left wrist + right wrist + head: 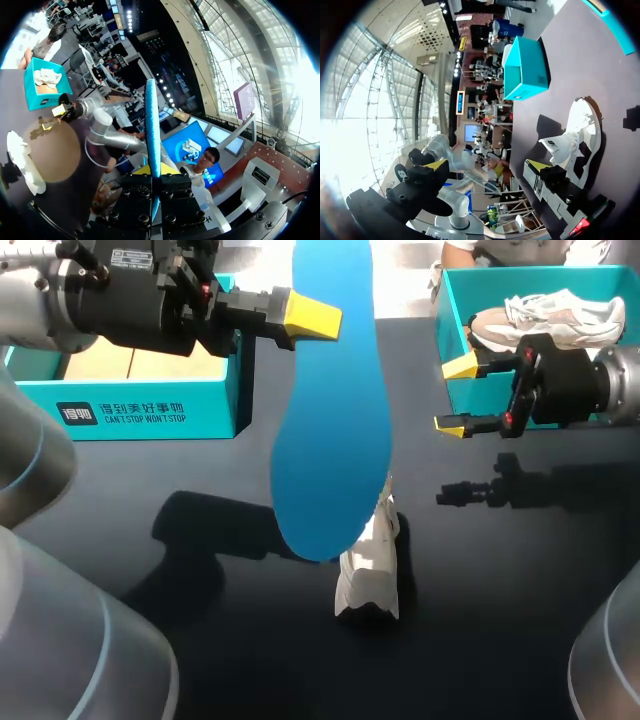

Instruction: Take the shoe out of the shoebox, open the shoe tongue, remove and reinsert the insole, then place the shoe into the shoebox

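Left gripper (154,172) clamps blue insole (330,420) at one end; likely light, flexible, best pinched edgewise. Right gripper (456,396) wide, empty.

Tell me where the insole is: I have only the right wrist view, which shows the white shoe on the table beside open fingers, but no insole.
Observer: The left gripper is shut on the blue insole and holds it up high above the table, well away from the white shoe.
Operator: Is anything in the teal box beyond the shoe?
Observer: In the head view that teal shoebox shows only a bare cardboard floor, though the left arm covers part of it.
Operator: Is there another shoe anywhere?
Observer: Yes. A second shoebox just behind the right gripper holds another pale shoe.
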Robot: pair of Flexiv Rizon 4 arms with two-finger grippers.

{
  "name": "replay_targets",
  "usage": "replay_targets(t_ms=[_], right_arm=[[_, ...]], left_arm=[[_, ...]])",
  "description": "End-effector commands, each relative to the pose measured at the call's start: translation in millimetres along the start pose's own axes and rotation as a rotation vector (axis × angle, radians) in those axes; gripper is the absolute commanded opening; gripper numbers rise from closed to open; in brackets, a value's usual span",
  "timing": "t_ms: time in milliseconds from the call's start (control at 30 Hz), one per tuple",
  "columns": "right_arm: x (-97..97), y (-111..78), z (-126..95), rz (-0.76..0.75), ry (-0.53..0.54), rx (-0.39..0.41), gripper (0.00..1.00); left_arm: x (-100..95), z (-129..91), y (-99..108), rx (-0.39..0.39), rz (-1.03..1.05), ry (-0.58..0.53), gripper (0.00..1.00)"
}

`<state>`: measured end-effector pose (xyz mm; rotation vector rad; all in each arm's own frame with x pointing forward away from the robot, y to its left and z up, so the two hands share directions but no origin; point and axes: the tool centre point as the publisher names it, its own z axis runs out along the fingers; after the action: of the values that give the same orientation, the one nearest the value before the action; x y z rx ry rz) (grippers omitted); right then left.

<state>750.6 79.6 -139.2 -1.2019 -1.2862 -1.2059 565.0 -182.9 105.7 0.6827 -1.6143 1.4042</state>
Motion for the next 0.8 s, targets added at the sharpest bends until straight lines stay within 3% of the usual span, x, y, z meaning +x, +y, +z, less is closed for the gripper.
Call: replay_targets(t_ms=[33, 200, 467, 800], right_arm=[[0.1, -0.1, 1.4, 0.001, -0.003, -0.001, 1.00], [0.1, -0.1, 1.4, 0.001, -0.003, -0.001, 1.00], [0.1, -0.1, 1.4, 0.001, -0.003, -0.001, 1.00], [0.1, -0.1, 1.4, 0.001, -0.003, -0.001, 1.00]], left_arm=[[-9.3, 2.0, -5.5, 0.009, 0.215, -0.079, 0.00], [-16.8, 1.4, -23.1, 0.155, 0.620, -0.104, 0.00], [-22.2, 2.0, -42.1, 0.269, 1.187, -0.157, 0.00], [-23.4, 3.1, -44.7, 0.288, 1.194, -0.183, 0.00]])
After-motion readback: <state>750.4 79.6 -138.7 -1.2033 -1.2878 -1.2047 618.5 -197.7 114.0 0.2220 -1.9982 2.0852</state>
